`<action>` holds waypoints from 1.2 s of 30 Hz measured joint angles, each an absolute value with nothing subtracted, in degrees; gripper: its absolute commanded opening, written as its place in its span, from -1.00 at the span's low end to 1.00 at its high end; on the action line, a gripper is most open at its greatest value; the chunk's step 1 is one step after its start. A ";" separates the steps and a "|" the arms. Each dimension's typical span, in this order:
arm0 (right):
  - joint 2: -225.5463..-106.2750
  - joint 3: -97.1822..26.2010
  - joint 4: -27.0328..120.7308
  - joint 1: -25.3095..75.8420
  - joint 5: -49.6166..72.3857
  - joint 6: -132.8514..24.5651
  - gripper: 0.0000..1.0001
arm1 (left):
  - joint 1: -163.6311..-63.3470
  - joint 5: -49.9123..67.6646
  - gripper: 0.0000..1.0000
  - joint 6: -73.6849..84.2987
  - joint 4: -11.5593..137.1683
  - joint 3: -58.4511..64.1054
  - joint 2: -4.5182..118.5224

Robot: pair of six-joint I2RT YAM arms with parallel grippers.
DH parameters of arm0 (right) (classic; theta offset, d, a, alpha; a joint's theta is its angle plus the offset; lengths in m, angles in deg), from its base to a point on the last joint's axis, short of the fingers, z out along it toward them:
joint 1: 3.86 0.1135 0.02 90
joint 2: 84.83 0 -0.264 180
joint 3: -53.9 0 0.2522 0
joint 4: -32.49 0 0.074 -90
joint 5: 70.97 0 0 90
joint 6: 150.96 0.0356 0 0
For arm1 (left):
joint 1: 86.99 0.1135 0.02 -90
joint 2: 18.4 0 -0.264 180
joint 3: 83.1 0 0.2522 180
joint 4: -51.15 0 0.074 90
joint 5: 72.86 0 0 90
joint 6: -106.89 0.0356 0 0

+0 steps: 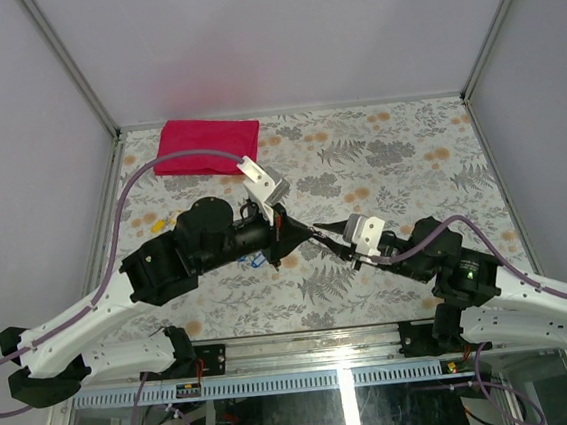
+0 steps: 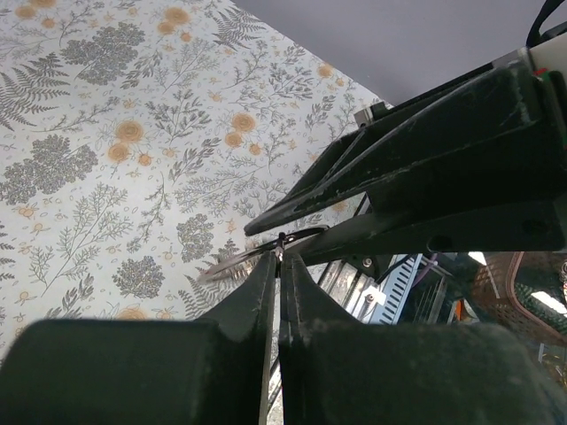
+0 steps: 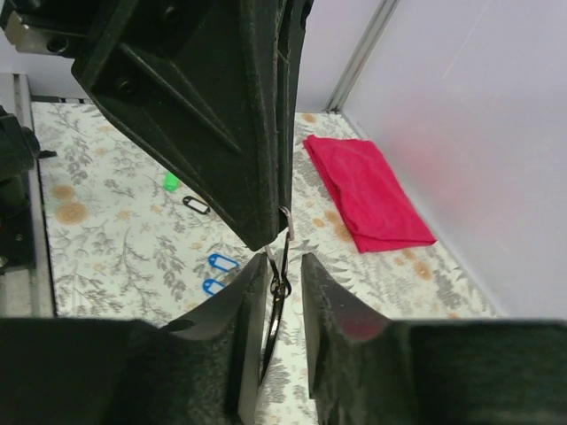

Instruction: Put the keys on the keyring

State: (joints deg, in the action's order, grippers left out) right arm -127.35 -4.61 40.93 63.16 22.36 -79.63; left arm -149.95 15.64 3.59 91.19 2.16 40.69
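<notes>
Your left gripper is pinching the keyring tight between its tips, mid-frame. Your right gripper is standing slightly parted around that same ring. The keys are lying on the table, left of centre in the right-wrist view.

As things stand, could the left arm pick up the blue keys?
Probably not. The left pincer is shut on the keyring above the table, so it has no free grip. The keys lie uncovered on the table, lower down and off to one side.
</notes>
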 measured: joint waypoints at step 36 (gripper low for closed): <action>-126.19 -0.81 34.99 63.16 19.36 -91.59 -0.50 | -149.95 15.62 -1.00 3.17 91.10 2.14 40.42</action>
